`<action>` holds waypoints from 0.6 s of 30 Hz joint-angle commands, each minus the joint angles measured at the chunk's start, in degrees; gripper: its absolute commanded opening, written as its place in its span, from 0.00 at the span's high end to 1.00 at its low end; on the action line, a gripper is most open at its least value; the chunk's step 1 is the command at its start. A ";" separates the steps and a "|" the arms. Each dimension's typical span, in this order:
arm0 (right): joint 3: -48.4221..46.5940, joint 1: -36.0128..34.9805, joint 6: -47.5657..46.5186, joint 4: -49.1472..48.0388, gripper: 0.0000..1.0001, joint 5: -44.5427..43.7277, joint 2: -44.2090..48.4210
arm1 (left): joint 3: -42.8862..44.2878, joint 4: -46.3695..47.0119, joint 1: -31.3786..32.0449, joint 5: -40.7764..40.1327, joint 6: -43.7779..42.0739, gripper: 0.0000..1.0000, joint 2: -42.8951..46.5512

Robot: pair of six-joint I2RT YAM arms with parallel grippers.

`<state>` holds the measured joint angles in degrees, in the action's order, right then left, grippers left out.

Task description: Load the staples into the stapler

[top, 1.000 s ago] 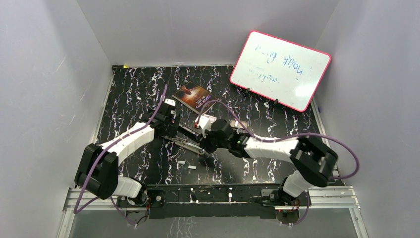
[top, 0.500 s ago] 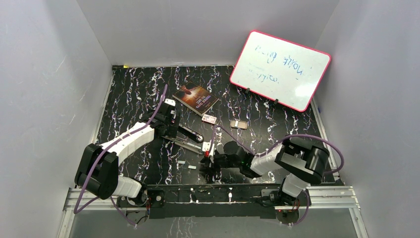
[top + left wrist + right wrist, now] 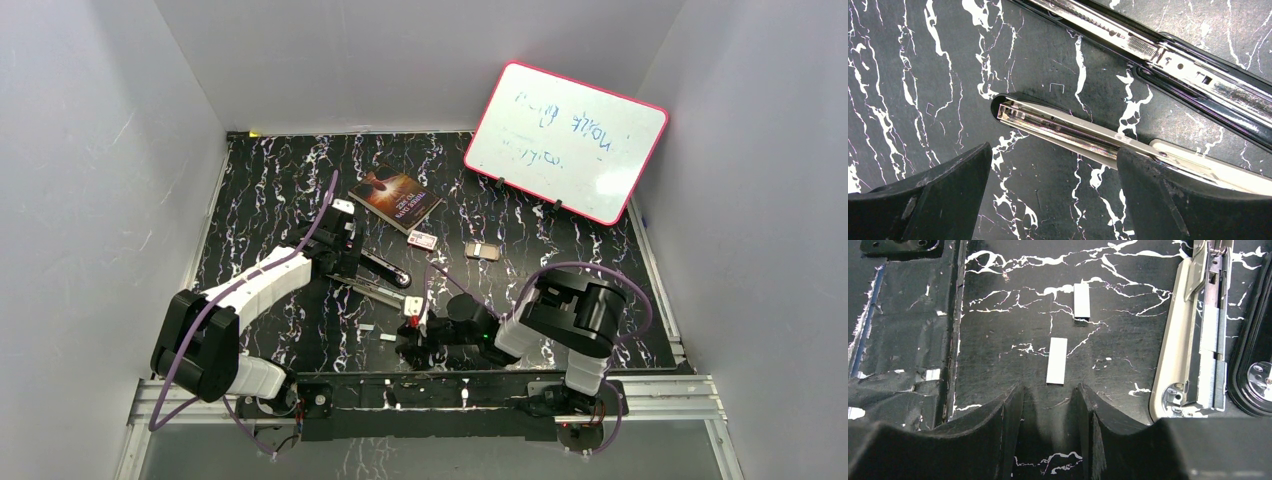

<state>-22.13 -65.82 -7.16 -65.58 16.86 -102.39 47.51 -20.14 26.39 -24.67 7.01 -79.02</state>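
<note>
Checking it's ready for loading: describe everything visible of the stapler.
The stapler lies opened out flat on the black marbled table, left of centre. A second, black, chrome-lined stapler lies beside the cream-edged metal magazine, whose channel faces up, a spring visible inside. The left gripper, fingers wide apart, straddles the magazine's end, not closed on it.

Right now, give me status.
Left gripper open, over the opened stapler. Right gripper open, empty, just short of a loose staple strip; second strip beyond. Path clear.
</note>
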 commanded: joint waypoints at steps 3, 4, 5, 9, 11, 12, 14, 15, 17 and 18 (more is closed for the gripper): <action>-0.66 -1.02 -1.25 -4.64 0.48 -1.82 -2.04 | -0.30 -0.47 0.50 -1.00 -0.58 0.05 1.68; -0.78 -1.01 -1.13 -4.64 0.48 -2.13 -2.24 | -0.30 -0.51 0.50 -1.00 -0.59 0.05 1.68; -0.87 -1.08 -1.11 -4.64 0.48 -2.56 -2.52 | -0.31 -0.51 0.50 -1.00 -0.59 0.05 1.68; -1.15 -1.11 -1.02 -4.72 0.50 -4.51 -3.33 | -0.27 -0.51 0.59 -1.06 -0.59 0.05 1.68; -1.40 -1.15 -1.08 -4.73 0.51 -5.21 -3.71 | -0.31 -0.50 0.59 -1.01 -0.58 0.05 1.68; -1.54 -1.15 -1.10 -4.73 0.51 -5.60 -3.89 | -0.30 -0.49 0.59 -1.00 -0.54 0.05 1.68; -1.76 -1.14 -1.10 -4.73 0.52 -5.94 -4.20 | -0.31 -0.51 0.67 -1.04 -0.67 0.05 1.68; -1.85 -1.13 -1.10 -4.78 0.53 -6.04 -4.42 | -0.28 -0.51 0.67 -1.01 -0.68 0.05 1.68; -1.95 -1.13 -1.04 -4.73 0.54 -6.14 -4.62 | -0.24 -0.51 0.67 -0.99 -0.68 0.05 1.74; -1.95 -1.10 -1.02 -4.73 0.55 -6.22 -4.69 | -0.29 -0.51 0.65 -1.04 -0.68 0.05 1.76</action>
<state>-23.24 -66.83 -7.49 -69.73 12.78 -105.60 47.51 -20.14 26.76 -24.67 6.96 -79.05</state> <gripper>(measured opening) 0.464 0.943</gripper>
